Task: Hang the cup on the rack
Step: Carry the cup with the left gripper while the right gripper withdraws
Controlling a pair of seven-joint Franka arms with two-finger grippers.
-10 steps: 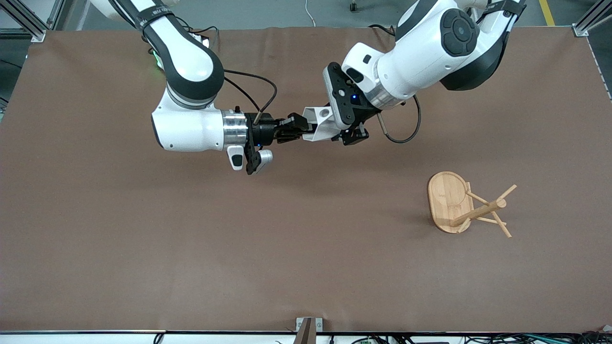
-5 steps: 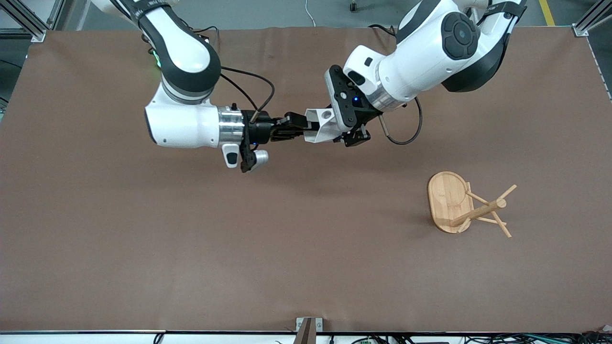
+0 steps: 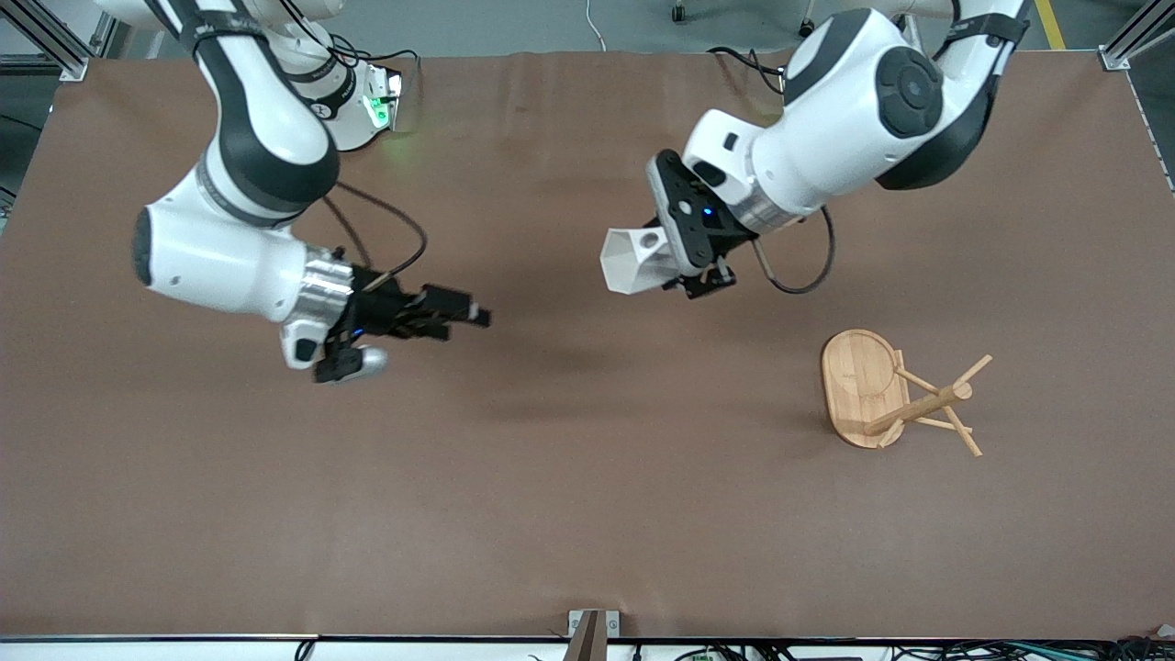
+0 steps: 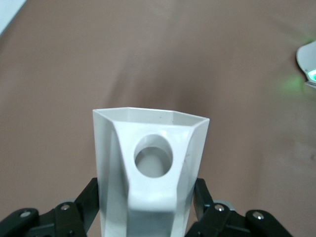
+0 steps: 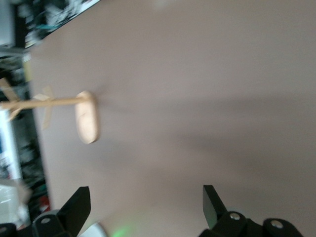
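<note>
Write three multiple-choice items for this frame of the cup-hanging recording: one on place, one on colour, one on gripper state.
1. Where does the light bamboo mug rack stand?
A. toward the left arm's end of the table
B. toward the right arm's end
C. under the right gripper

2. What colour is the small faceted cup with a pierced side tab?
A. blue
B. white
C. black

3. What is the right gripper doing?
A. clamping the cup
B. gripping a rack peg
C. open, holding nothing

Answers: 1 A, the rack's oval base sits on the brown table below the left arm's side. 2 B, the left wrist view shows it white. 3 C, its fingers stand apart around nothing; the left gripper has the cup.
</note>
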